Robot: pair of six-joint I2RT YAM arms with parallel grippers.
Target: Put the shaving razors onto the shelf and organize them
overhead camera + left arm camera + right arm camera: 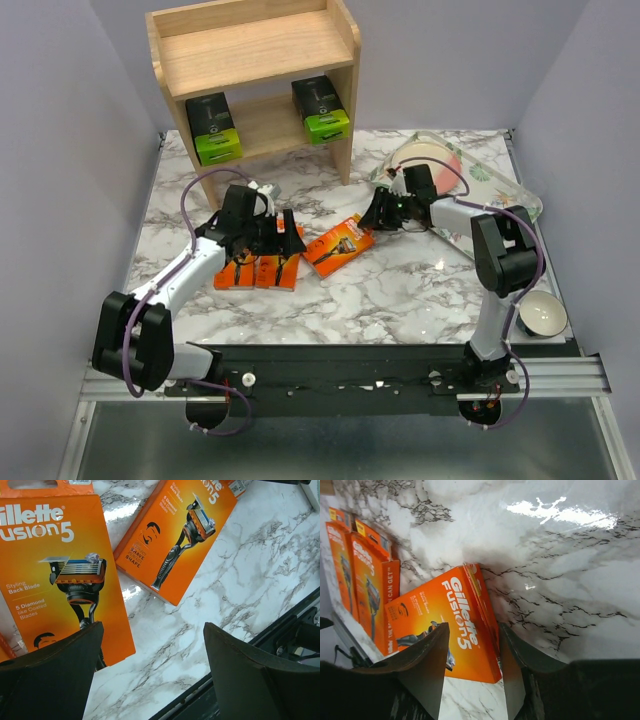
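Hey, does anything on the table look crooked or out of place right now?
One orange pack lies at a slant, apart from the other two orange packs, which sit side by side by the left gripper. Nothing looks spilled or damaged.

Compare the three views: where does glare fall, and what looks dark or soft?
Top external: even light, sharp, only faint glints on the marble table. Left wrist: a bright streak on the marble beside the angled orange pack; the left gripper looms dark and featureless. Right wrist: strong white glare at upper right; the right gripper is dark, slightly soft.
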